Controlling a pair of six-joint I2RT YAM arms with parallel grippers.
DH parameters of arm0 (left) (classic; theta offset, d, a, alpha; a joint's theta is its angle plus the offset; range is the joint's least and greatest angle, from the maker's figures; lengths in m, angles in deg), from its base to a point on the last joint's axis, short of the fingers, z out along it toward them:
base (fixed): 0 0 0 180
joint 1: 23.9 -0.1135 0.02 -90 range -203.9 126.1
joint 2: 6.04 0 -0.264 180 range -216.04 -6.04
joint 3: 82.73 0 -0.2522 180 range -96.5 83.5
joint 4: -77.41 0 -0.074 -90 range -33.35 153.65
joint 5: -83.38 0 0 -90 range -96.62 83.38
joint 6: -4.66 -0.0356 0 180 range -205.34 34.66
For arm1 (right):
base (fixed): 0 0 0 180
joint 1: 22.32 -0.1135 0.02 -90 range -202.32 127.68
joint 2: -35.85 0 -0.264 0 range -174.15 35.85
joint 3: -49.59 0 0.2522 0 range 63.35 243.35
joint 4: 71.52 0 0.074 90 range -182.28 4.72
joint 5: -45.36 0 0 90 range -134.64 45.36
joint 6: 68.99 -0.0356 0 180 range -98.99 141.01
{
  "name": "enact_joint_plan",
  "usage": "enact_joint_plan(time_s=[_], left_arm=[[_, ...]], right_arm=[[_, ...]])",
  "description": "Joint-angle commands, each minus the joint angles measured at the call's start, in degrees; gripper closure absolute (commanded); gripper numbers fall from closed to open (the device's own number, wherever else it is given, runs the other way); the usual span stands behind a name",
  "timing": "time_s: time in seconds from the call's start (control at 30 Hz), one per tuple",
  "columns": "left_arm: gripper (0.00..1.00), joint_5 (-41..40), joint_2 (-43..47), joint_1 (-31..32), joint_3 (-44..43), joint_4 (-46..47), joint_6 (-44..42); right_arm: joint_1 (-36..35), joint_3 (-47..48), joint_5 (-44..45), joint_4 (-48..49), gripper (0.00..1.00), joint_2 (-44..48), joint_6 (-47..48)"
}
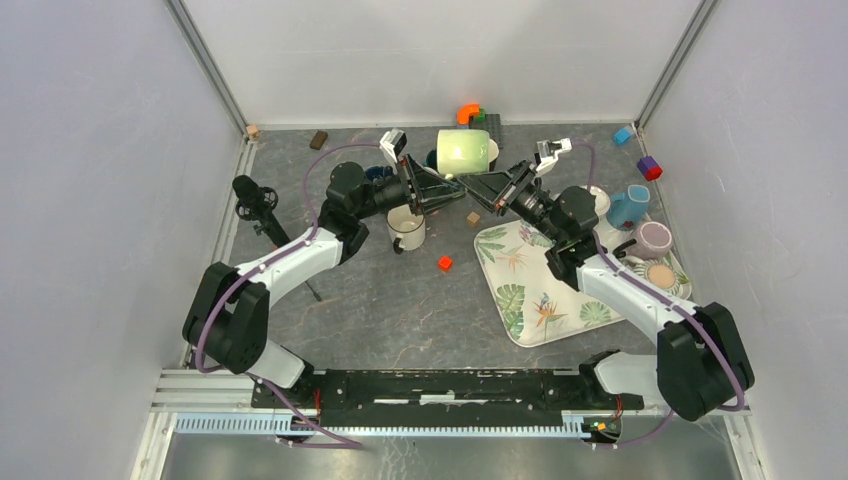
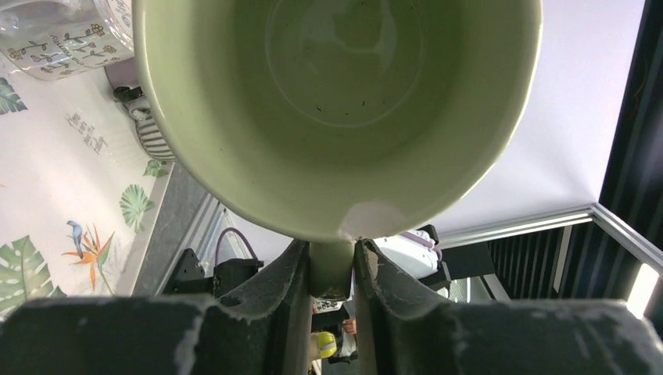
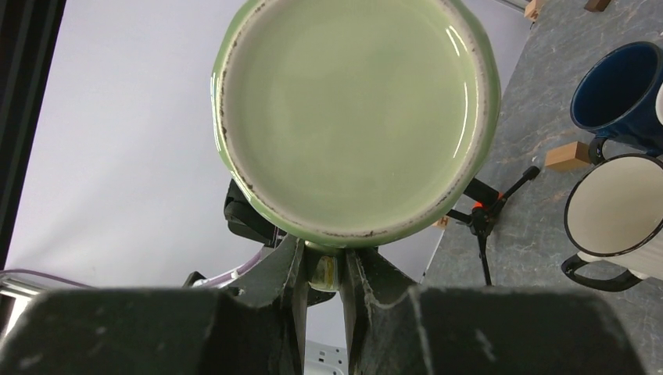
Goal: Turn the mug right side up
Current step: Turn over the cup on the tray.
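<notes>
Now | mug [image 1: 465, 150] sideways, axis horizontal | mouth toward left claw [image 2: 331, 264]

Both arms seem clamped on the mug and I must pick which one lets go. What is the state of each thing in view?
green mug: off the table, on its side, mouth toward the left arm
left pincer: shut on the green mug
right pincer: shut on the green mug, at its base end
white mug: upright on the table
dark blue mug: upright on the table
</notes>
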Motion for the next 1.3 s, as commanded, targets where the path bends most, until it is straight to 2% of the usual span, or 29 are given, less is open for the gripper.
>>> enact_joint_plan(time_s=[0.0, 0.07, 0.2, 0.37, 0.73, 1.13, 1.27], left_arm=[[0.93, 1.50, 0.52, 0.09, -0.94, 5.32, 1.48], [0.98, 1.89, 0.52, 0.11, -1.17, 4.95, 0.94], [0.98, 2.47, 0.62, 0.09, -2.52, 3.31, -0.87], [0.98, 0.70, 2.46, 0.12, -5.24, -6.03, -8.56], [0.98, -5.18, 6.38, 0.66, -8.72, -24.65, -22.77], [0.98, -11.94, 10.59, 0.76, -10.07, -36.47, -31.96], [0.98, -14.33, 11.93, 0.75, -10.28, -40.17, -34.51]], right_arm=[[-0.36, -0.13, -2.99, 1.17, 1.00, 1.66, 4.03], [-0.37, -0.47, -3.04, 0.03, 1.00, 1.92, 5.41], [-0.32, -0.67, -2.13, -5.52, 1.00, 3.27, 10.39], [-0.38, -1.88, -0.09, -11.81, 0.96, 5.28, 16.02], [-0.34, -3.53, 1.57, -16.73, 0.67, 6.46, 21.54], [-0.37, -6.18, 1.74, -17.79, 0.32, 6.08, 24.15], [-0.35, -6.21, 1.60, -19.42, 0.25, 6.25, 25.58]])
